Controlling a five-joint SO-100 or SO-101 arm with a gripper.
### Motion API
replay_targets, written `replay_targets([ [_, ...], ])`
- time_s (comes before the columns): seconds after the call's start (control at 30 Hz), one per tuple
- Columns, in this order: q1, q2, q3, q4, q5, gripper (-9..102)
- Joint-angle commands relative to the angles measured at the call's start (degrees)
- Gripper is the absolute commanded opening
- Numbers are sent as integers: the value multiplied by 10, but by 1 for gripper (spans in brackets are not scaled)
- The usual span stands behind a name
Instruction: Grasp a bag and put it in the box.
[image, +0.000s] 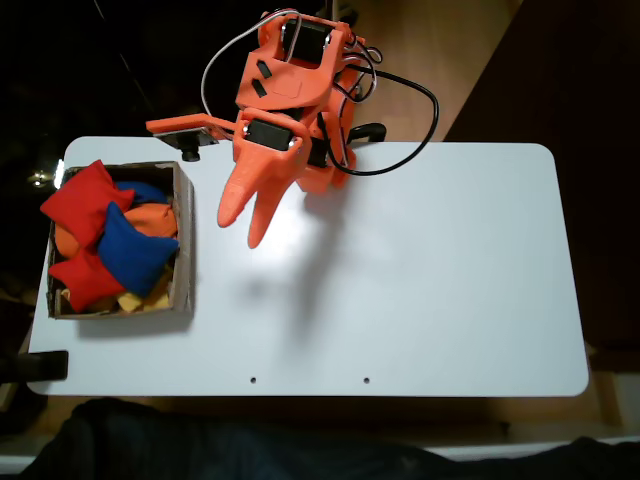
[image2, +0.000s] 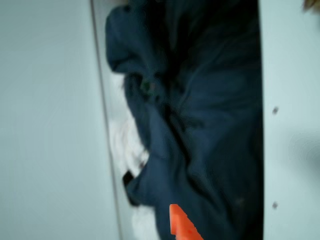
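The brown cardboard box (image: 185, 232) stands at the left end of the white table (image: 420, 280) in the fixed view. A red bag (image: 85, 200) lies in its top left corner and a second red bag (image: 85, 278) at its lower left. A blue beanbag (image: 135, 250) and orange ones (image: 150, 218) lie between them. My orange gripper (image: 240, 232) hangs over the bare table just right of the box, fingers pointing toward the front edge, a wide gap between the tips and nothing in them. One orange fingertip (image2: 181, 226) shows at the bottom of the wrist view.
Black cables (image: 400, 100) loop behind the arm base at the table's back edge. A black clamp (image: 45, 365) grips the front left corner. Dark blue cloth (image: 200, 440) lies beyond the front edge, and the same cloth (image2: 200, 125) shows in the wrist view.
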Motion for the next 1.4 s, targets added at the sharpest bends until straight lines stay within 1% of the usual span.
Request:
replay_targets([
  [0.0,-28,17,0,-12,16,65],
  [0.13,-63,33,15,-6,24,65],
  [0.2,-85,41,30,0,21,59],
  [0.23,-98,47,40,4,18,58],
  [0.43,-154,76,98,17,30,58],
  [0.5,-167,83,114,17,32,51],
  [0.53,-174,87,120,17,30,42],
  [0.57,-180,91,127,17,28,37],
  [0.67,-193,104,151,17,29,34],
  [0.77,-206,120,172,14,29,17],
  [0.83,-214,134,187,17,33,15],
  [0.87,-217,142,198,17,35,10],
  [0.93,-223,157,218,18,43,6],
  [0.97,-224,163,228,19,50,0],
  [1.1,-225,183,258,50,79,0],
  [1.37,-211,224,316,83,83,0],
])
